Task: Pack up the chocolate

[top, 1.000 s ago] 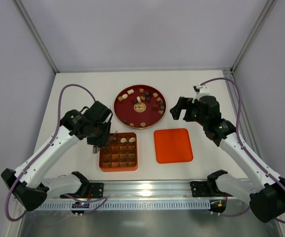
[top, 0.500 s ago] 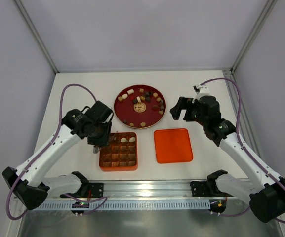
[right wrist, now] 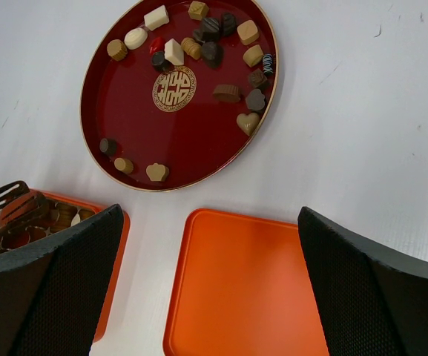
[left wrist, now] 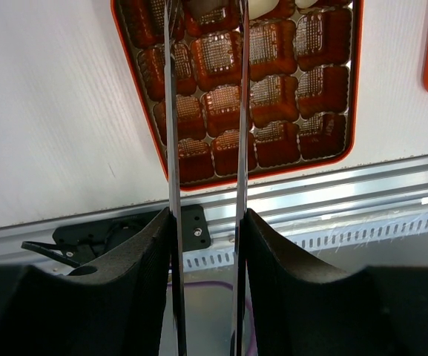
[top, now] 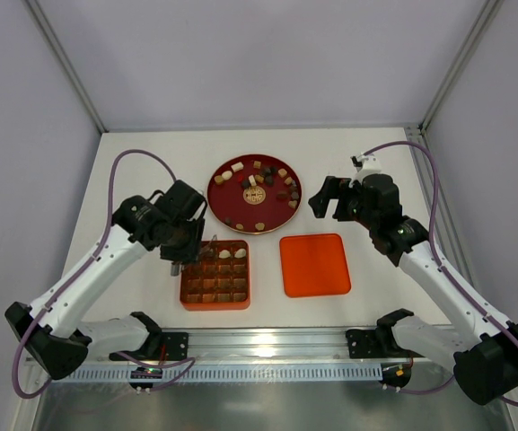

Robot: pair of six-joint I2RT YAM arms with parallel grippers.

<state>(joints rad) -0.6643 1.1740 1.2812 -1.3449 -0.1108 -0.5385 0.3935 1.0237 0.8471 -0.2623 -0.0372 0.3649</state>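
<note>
The chocolate (top: pixel 257 184) lies as several small dark, light brown and cream pieces on a round red plate (top: pixel 218 211), also shown in the right wrist view (right wrist: pixel 199 44). A few pieces sit in the far cells of the orange gridded box (top: pixel 215 275). My left gripper (top: pixel 184 244) is shut on metal tongs (left wrist: pixel 170 111), whose blades reach over the box's far left cells (left wrist: pixel 273 81). Whether the tongs hold a piece cannot be told. My right gripper (top: pixel 326 202) is open and empty, above the gap between the plate and the flat orange lid (right wrist: pixel 251 289).
The lid (top: pixel 314 264) lies flat to the right of the box. The metal rail with the arm bases (top: pixel 267 346) runs along the near edge. The tong tips show at the left of the right wrist view (right wrist: pixel 2 204).
My left gripper with the tongs has shifted slightly away from the near edge, over the box's left side. The right arm has not moved.
</note>
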